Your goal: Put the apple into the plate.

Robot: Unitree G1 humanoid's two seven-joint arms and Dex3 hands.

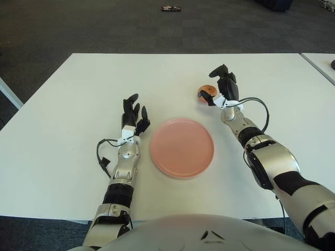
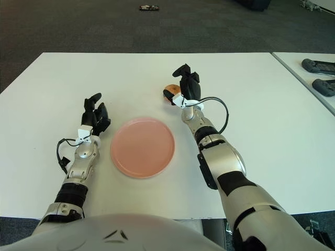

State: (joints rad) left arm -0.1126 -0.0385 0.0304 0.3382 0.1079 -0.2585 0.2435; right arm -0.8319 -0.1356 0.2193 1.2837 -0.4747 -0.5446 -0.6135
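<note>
Two robot hands over one white desk (image 1: pixel 63 104). Left robot hand (image 1: pixel 133 116): idle, fingers loosely spread, empty, just left of the plate (image 1: pixel 181 147), which sits mid-desk toward the near edge. Right robot hand (image 1: pixel 220 91): raised above the apple (image 1: pixel 205 92), beyond the plate's right rim. Advice: seat the grip fully before lifting, then carry it over the plate's centre.

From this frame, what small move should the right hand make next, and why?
Probably open the fingers and lower back to the apple. The right hand is raised above it beyond the plate, which holds nothing, and the fingers are not around the apple. The left hand shows left of the plate.
</note>
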